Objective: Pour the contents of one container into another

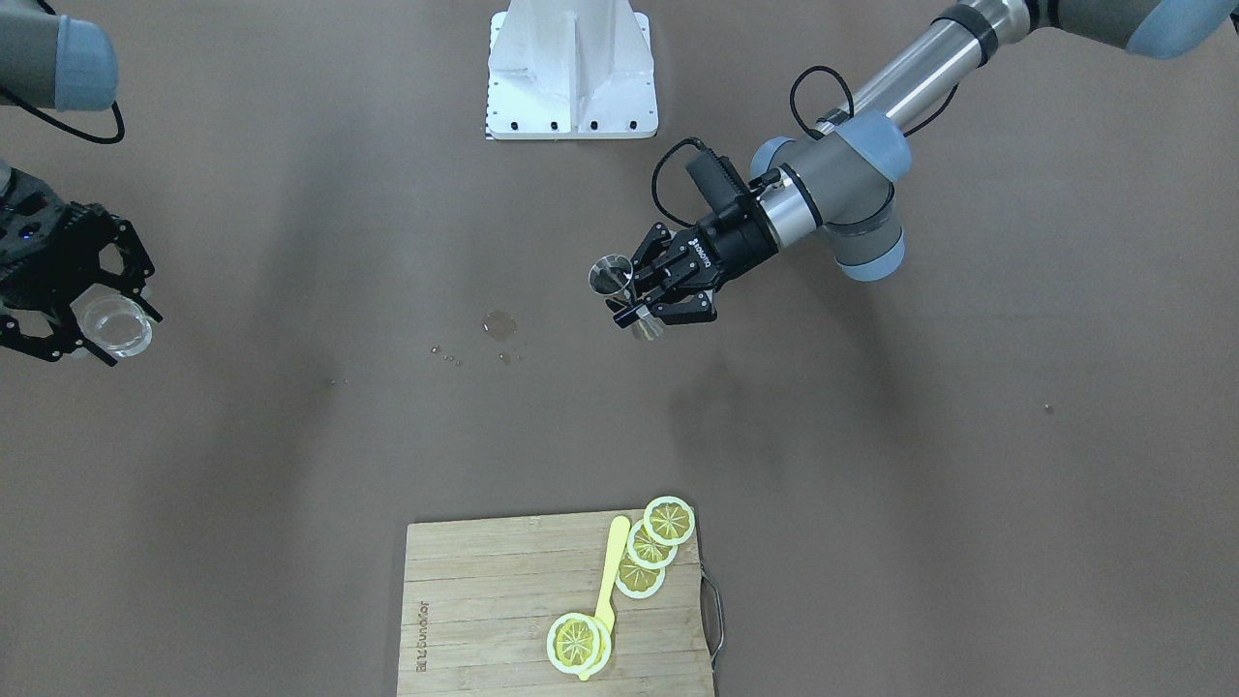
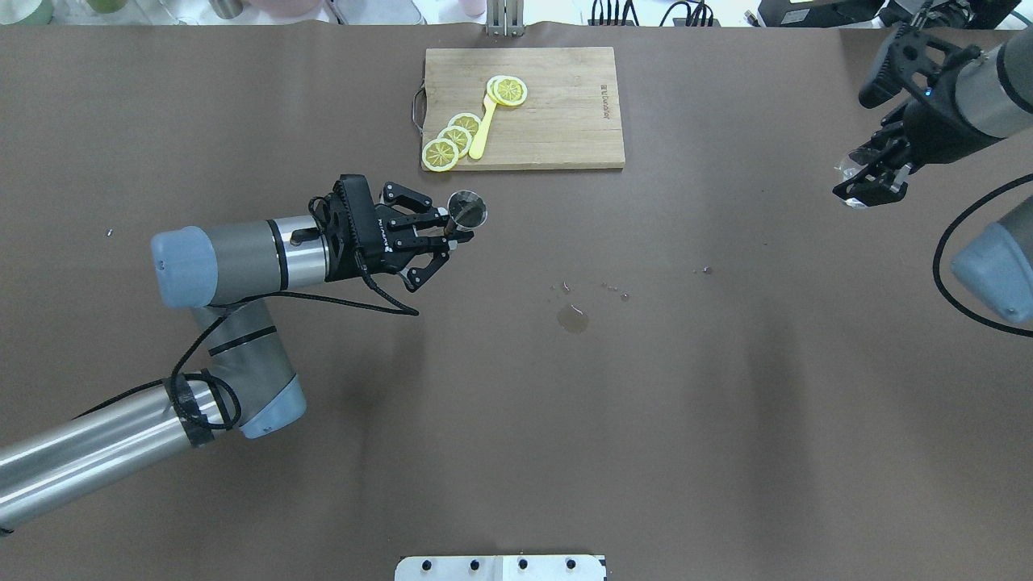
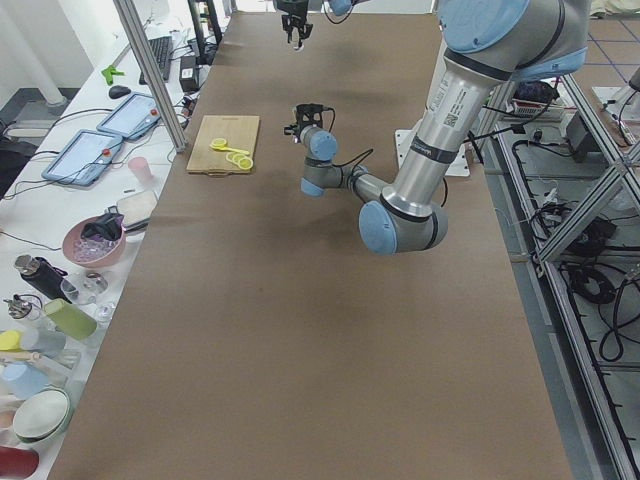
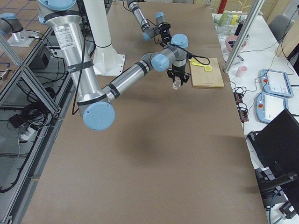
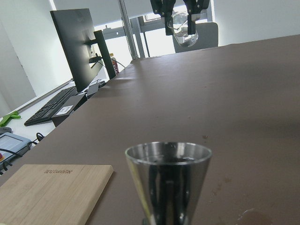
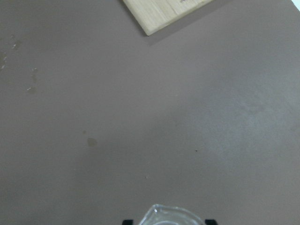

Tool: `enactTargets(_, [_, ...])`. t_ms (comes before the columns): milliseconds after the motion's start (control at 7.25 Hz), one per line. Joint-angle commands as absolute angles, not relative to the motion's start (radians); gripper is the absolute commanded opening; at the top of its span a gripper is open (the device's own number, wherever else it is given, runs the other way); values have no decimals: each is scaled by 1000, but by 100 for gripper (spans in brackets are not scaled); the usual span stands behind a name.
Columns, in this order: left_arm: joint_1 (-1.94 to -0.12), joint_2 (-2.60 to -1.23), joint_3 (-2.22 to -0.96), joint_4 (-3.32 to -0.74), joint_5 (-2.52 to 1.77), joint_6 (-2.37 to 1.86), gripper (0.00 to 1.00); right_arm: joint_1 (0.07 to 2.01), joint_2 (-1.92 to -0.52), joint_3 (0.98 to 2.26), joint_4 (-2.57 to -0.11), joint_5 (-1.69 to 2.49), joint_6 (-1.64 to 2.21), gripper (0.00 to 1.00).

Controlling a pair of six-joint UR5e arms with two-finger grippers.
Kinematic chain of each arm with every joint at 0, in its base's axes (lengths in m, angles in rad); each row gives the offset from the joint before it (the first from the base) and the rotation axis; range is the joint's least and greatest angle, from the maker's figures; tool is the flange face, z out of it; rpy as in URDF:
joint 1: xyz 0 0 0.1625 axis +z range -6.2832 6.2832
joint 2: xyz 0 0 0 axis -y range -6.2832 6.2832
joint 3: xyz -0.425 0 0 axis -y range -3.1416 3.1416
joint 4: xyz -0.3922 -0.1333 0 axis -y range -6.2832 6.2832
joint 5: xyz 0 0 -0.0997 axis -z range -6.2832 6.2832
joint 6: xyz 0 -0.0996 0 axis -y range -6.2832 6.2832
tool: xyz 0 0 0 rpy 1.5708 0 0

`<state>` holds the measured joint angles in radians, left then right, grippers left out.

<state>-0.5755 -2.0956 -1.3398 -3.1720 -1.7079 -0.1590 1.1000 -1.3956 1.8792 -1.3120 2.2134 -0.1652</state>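
Jigger in left gripper, glass cup in right gripper

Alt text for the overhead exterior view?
Left gripper holds a metal jigger above the brown table; right gripper holds a clear glass far apart. A small puddle lies between them, a cutting board with lemon slices beyond.

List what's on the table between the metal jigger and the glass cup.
Overhead view: bare table between jigger and cup, except a small puddle and droplets nearer the robot.
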Motion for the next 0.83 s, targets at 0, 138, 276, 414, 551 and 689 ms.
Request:
enactTargets(0, [-563,-1967,-1463,-3174,-1578,-221,0,1149,-1498,1803,-1057,2215,-58,0])
enactTargets(138, [-548,-1883,-1538,-3174,-1534,-242,0,1150,-1561,1768,-917,2212,4,0])
enactTargets(276, [-548,-1803,-1604,-3174,-1501,-267,0,1154,-1569,1675,-726,2210,36,0])
enactTargets(414, [-543,-1731,-1647,-3174,-1452,-273,0,1154,-1591,1620,-618,2214,82,0])
enactTargets(551, [-534,-1697,-1654,-3175,-1398,-303,0,1154,-1610,1568,-491,2207,157,0])
enactTargets(689, [-513,-1677,-1654,-3184,-1331,-336,0,1151,-1611,1461,-327,2206,205,0])
